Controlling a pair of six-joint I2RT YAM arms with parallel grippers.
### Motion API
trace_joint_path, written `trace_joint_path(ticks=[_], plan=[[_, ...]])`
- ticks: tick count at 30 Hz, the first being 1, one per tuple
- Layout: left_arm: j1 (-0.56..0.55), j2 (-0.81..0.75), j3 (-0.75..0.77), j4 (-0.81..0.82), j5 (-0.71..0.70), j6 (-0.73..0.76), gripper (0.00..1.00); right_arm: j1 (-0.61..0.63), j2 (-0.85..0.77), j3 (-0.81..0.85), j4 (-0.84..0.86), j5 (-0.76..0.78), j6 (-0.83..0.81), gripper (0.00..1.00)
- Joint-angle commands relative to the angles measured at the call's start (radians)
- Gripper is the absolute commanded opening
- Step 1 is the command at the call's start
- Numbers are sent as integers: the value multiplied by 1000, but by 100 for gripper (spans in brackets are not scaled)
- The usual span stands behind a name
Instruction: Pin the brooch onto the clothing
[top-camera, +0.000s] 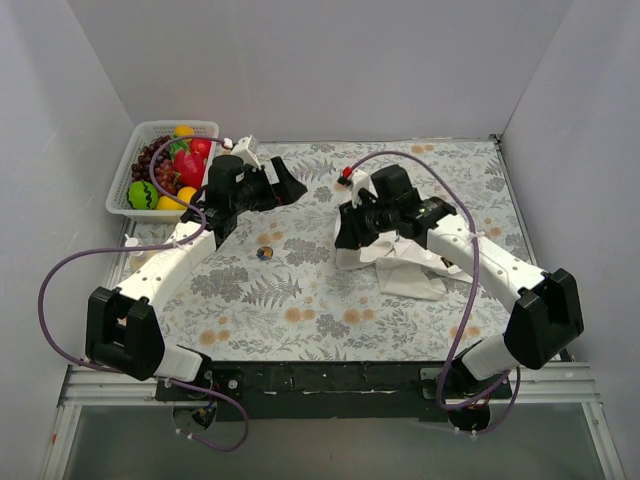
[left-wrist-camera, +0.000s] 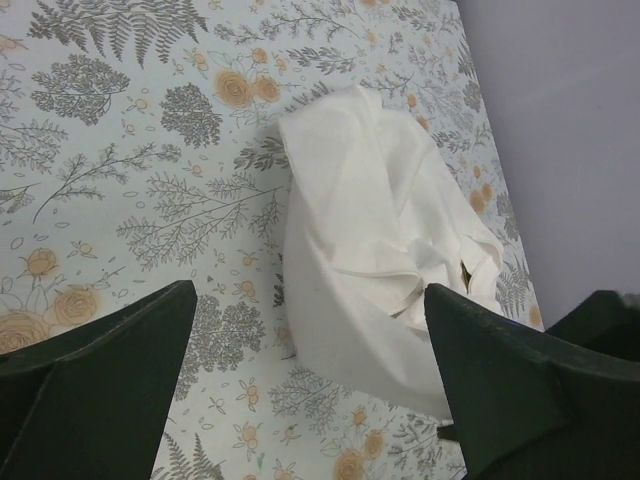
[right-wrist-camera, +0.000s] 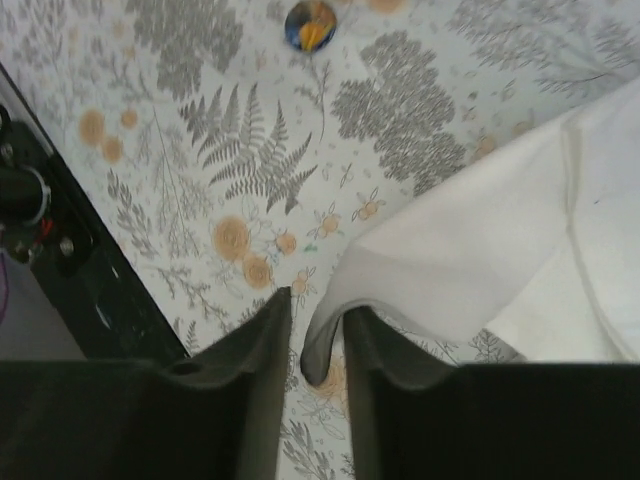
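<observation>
Round brooch (right-wrist-camera: 310, 24) lying left of crumpled white shirt (top-camera: 415, 280) (well apart), left claw (left-wrist-camera: 310, 290) gaping, right claw (right-wrist-camera: 318, 305) straddling shirt's fold, grip unclear.

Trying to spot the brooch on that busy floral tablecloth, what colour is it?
Dark blue with an orange-yellow patch; the brooch shows best in the right wrist view.
</observation>
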Motion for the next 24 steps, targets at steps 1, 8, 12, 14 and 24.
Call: trace_joint_path(ticks=[1,8,12,14,24], plan=[[13,-51,-24,-31,-21,2,98,32,-31,-57,109,-83,-28,56],[13,-50,-87,-51,40,13,98,24,-71,1,131,80,-36,73],[-4,-51,-145,-60,100,-10,98,6,2,59,86,163,-23,72],[-37,-51,-170,-71,94,-12,98,-3,36,71,77,203,-16,72],[-284,10,-282,-129,-121,-36,91,-3,353,235,43,282,-33,66]])
